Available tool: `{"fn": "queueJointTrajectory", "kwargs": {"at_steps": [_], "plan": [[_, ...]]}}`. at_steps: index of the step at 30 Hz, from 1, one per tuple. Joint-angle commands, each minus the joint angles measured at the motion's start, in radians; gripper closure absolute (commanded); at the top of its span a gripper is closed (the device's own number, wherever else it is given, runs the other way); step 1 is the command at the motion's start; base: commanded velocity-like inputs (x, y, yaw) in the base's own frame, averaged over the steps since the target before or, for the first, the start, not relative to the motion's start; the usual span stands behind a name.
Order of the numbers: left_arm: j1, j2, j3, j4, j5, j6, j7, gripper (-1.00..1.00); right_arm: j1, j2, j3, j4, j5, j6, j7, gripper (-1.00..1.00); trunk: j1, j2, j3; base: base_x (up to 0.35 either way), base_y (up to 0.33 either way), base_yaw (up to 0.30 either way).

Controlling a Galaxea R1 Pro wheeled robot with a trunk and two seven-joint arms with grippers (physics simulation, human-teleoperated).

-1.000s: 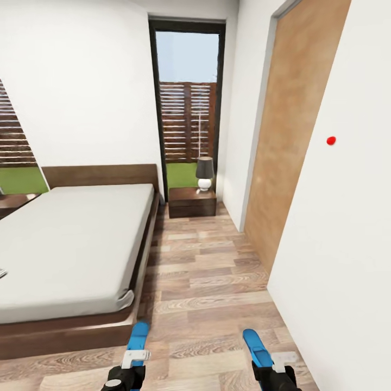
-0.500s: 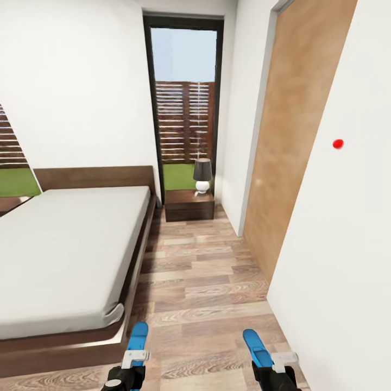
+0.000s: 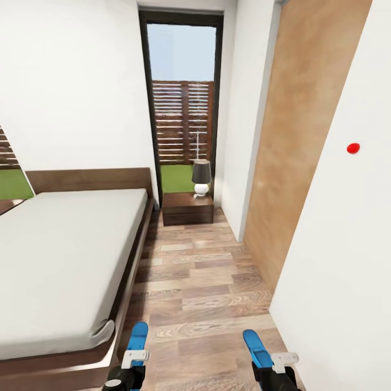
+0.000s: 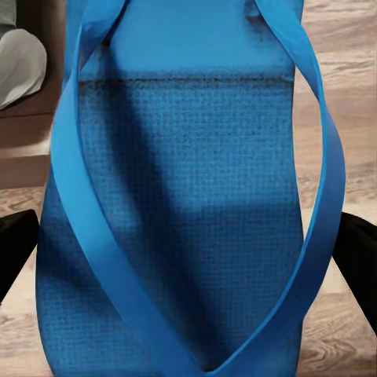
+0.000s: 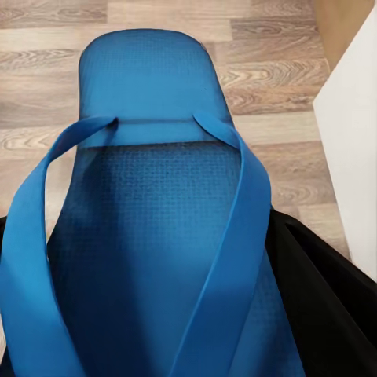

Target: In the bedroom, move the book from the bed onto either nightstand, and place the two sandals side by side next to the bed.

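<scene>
At the far left we see the bed (image 3: pixel 60 255), its off-white mattress bare as far as the head view reaches; we cannot find the book on the part that shows, so it may lie further left, out of sight. Our left gripper (image 3: pixel 130 365) is clamped on one sandal (image 3: pixel 137 338), the blue sole jutting forward just off the bed frame's near corner. In the left wrist view that sandal (image 4: pixel 181 196) lies flat between the dark fingers (image 4: pixel 16 251), straps up, which we judge a sensible hold for laying it down sole-first. Ahead, the wood-plank floor (image 3: pixel 201 277) runs between the bed and the white wall as a narrow aisle to the nightstand (image 3: pixel 187 208) under the tall window (image 3: pixel 182 98), with a small lamp (image 3: pixel 201 177) on top. Our right gripper (image 3: pixel 270 368) grips the other sandal (image 3: pixel 256 347) the same way; the right wrist view shows it (image 5: pixel 149 220) over bare planks. Carrying one in each hand lets us set both down together beside the bed. At the right stand a wooden door (image 3: pixel 304 136) and a red dot (image 3: pixel 353 147) on the wall.
</scene>
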Motion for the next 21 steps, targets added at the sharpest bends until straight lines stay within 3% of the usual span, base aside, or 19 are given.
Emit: {"fn": "queueJointTrajectory", "kwargs": {"at_steps": [1, 21], "plan": [[-0.001, 0.000, -0.009, 0.001, 0.009, -0.004, 0.005, 1.00, -0.001, 0.001, -0.005, 0.000, 0.006, -0.002, 0.006, 1.00, 0.001, -0.002, -0.002, 0.326, -0.010, 0.000], [-0.001, 0.000, -0.010, 0.001, 0.009, -0.004, 0.005, 1.00, -0.001, 0.000, -0.005, 0.001, 0.007, -0.002, 0.006, 1.00, 0.001, -0.002, -0.002, 0.335, -0.002, 0.000]]}}
